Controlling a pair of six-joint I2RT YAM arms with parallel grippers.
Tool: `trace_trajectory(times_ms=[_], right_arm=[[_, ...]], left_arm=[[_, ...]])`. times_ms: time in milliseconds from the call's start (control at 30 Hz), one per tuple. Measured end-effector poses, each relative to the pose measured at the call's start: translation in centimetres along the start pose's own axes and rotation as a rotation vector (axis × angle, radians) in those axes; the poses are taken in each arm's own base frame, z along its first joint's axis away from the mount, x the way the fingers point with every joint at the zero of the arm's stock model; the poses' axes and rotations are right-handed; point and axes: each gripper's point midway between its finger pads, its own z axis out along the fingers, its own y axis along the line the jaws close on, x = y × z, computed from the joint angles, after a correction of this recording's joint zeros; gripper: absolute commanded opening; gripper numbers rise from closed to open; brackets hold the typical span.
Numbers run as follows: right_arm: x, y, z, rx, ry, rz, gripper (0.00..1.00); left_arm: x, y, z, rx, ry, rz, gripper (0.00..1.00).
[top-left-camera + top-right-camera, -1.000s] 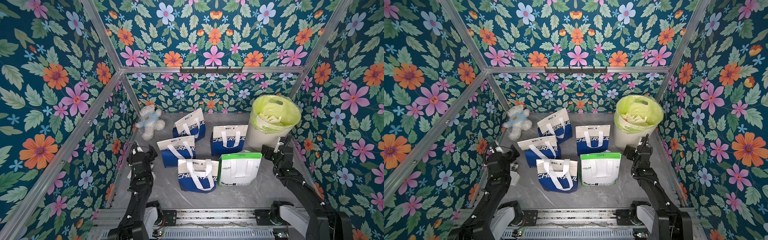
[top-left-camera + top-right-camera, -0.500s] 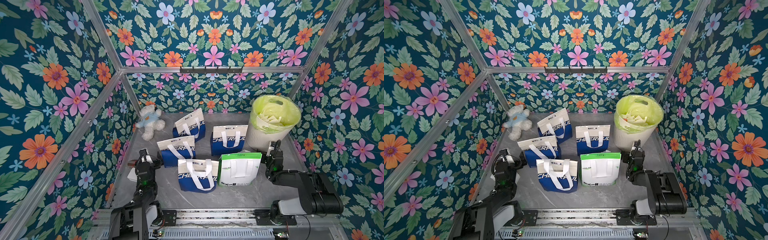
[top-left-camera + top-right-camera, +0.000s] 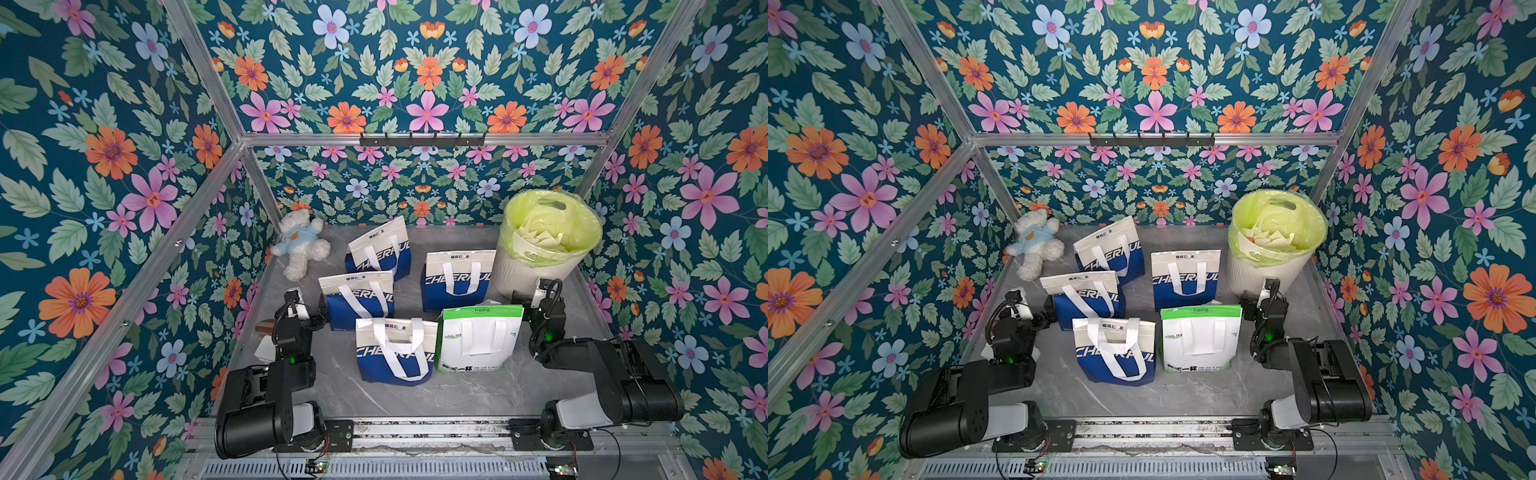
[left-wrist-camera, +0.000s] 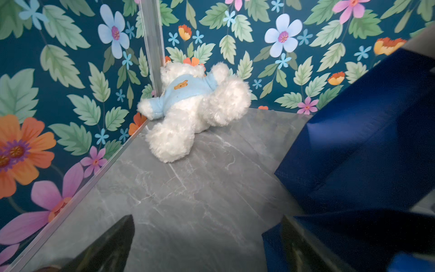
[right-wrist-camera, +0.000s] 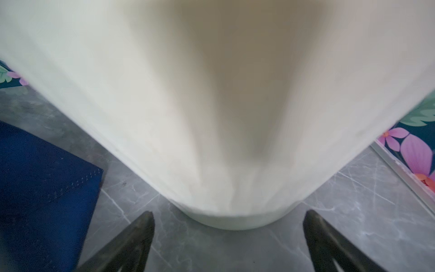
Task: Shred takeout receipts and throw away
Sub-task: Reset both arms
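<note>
Left gripper (image 4: 207,226) and right gripper (image 5: 228,220) both stood spread wide, empty; torn white receipts (image 3: 540,241) lay inside the green-lined bin (image 3: 515,276) at two o'clock on the floor (image 3: 415,399), five bags (image 3: 390,357) at centre, teddy bear (image 3: 301,245) at eleven o'clock.

Receipt scraps (image 3: 540,242), apparently, lie in the bin (image 3: 513,276) beside the bags (image 3: 436,293).

Black links on left arm (image 3: 266,390), right arm (image 3: 623,378); white base housings (image 3: 575,411); green lights (image 3: 293,358); looping black cables (image 3: 989,326); dark tapered fingers (image 5: 131,242).
</note>
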Motion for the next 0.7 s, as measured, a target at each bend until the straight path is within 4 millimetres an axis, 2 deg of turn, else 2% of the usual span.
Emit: trace_trajectory(times_ms=[167,267,300,433,600,700], right_arm=[[0.0,0.0,0.0,-0.001,0.002,-0.003,0.99],[0.1,0.1,0.0,-0.007,0.003,-0.003,0.99],[0.1,0.1,0.0,-0.007,0.003,-0.003,0.99],[0.1,0.1,0.0,-0.007,0.003,-0.003,0.99],[0.0,0.1,0.1,-0.008,0.002,-0.003,0.99],[-0.3,0.2,0.1,-0.008,-0.004,-0.002,0.99]], left_arm=[[0.8,-1.4,0.3,0.063,-0.004,-0.009,0.99],[4.2,-2.7,0.3,0.095,0.059,-0.004,0.99],[4.6,-2.9,0.4,0.102,0.068,-0.003,0.99],[1.3,-3.5,1.9,0.097,-0.030,0.029,0.99],[1.1,-3.6,3.1,0.082,-0.014,0.040,0.99],[1.4,-3.5,3.1,0.074,0.003,0.042,0.99]])
